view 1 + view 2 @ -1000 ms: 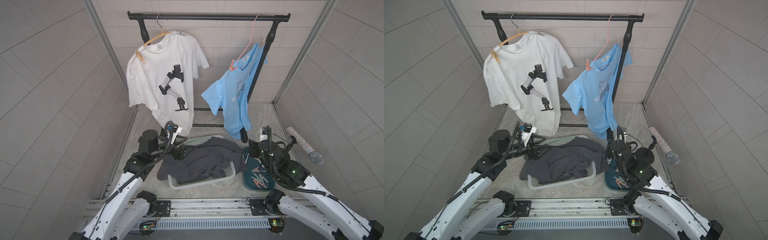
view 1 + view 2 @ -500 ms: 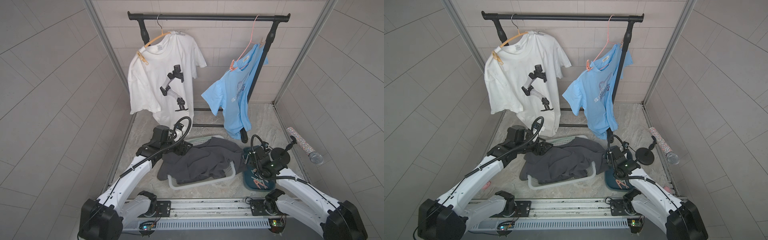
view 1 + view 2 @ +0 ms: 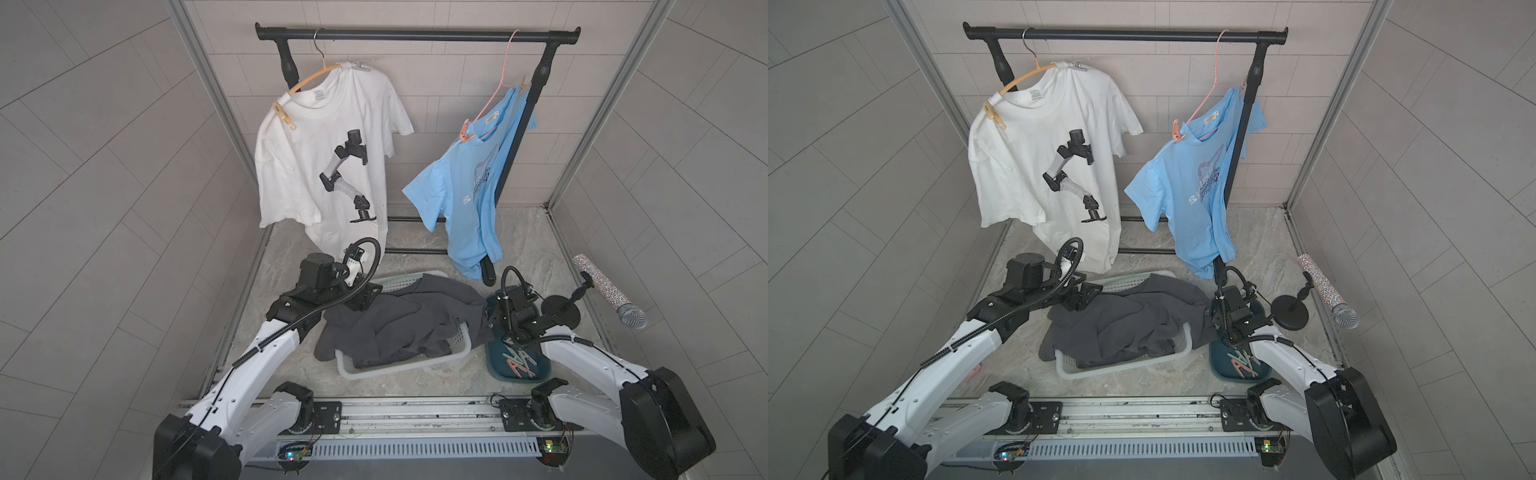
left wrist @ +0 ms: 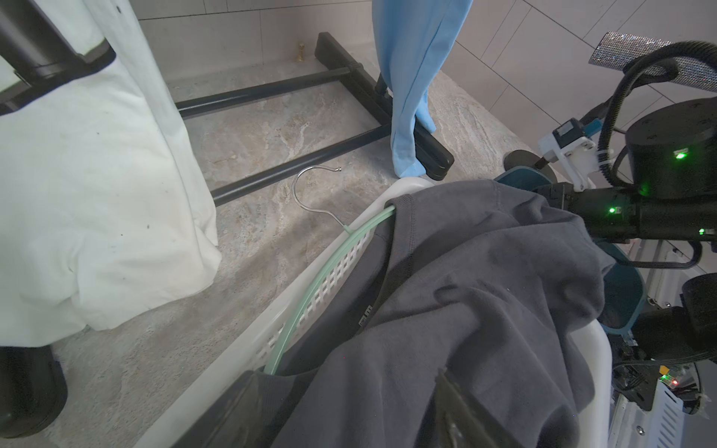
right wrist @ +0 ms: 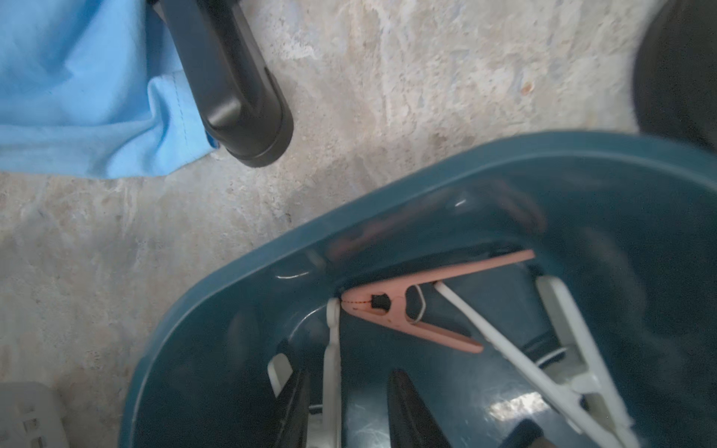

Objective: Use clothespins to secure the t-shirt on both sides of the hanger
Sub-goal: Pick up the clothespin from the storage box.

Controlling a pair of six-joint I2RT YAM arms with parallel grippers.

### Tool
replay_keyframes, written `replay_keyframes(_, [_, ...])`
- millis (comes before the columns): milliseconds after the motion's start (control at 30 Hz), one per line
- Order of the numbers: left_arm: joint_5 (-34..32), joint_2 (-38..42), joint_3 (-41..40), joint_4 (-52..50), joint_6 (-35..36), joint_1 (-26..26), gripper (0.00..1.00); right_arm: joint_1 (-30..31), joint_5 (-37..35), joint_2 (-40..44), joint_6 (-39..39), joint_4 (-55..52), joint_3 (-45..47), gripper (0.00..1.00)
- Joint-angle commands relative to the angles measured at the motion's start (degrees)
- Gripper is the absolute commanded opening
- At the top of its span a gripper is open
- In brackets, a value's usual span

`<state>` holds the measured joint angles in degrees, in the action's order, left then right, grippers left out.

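Note:
A grey t-shirt point(image 3: 407, 320) lies heaped in the white basket point(image 3: 415, 368) over a green hanger point(image 4: 322, 279). My left gripper point(image 4: 345, 388) hovers open just above that cloth, at its rear left edge point(image 3: 365, 297). My right gripper point(image 5: 353, 391) reaches down into the teal tray point(image 5: 271, 263) of clothespins point(image 3: 517, 361). A white clothespin point(image 5: 333, 364) stands between its fingers, beside one finger and apart from the other. A pink clothespin point(image 5: 392, 306) lies just beyond. On the rack hang a white t-shirt point(image 3: 316, 158) and a blue t-shirt point(image 3: 465, 187), each pegged at both shoulders.
The black rack point(image 3: 415, 35) crosses the back, and its base bars point(image 4: 295, 163) lie on the stone floor behind the basket. A glittery microphone point(image 3: 609, 291) on a round black stand point(image 3: 559, 311) sits right of the tray. Tiled walls close in both sides.
Both arms have come down. The left gripper moved a little lower over the grey shirt. The right gripper dropped into the tray and its fingers narrowed.

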<state>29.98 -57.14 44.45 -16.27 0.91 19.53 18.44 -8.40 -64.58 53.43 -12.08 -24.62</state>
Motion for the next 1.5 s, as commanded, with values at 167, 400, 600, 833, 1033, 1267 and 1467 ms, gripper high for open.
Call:
replay_keyframes(167, [1.41, -0.23, -0.41, 1.86, -0.73, 0.33, 0.75, -0.26, 1.14, -5.23, 2.48, 2.77, 0.32, 0.35])
replay_keyframes(400, [0.51, 0.10, -0.33, 2.96, -1.24, 0.33, 0.75, -0.33, 0.11, -5.87, 3.27, 3.37, 0.89, 0.20])
replay_keyframes(600, [0.45, 0.19, -0.48, 5.36, -2.19, 0.33, 0.75, -0.51, 0.09, -1.11, 3.14, 3.41, 1.22, 0.01])
replay_keyframes(833, [0.08, 0.98, -1.59, 9.78, -3.83, 0.56, 0.75, -0.95, -2.15, 14.68, 2.16, -2.28, 0.24, 0.00])
replay_keyframes(1033, [3.15, 0.75, -3.93, 20.71, -7.67, 5.78, 0.73, -0.99, -1.16, 28.09, -1.54, -0.89, -3.20, 0.00])
replay_keyframes(1267, [-6.32, -3.97, 0.65, 19.85, 3.42, 24.20, 0.73, 0.31, 5.24, 29.44, 1.09, 9.50, -8.28, 0.00])
replay_keyframes(1467, [-19.62, -8.70, 2.07, 30.66, 5.46, 31.23, 0.75, 7.23, 3.33, 26.69, 1.84, 17.17, -10.62, 0.00])
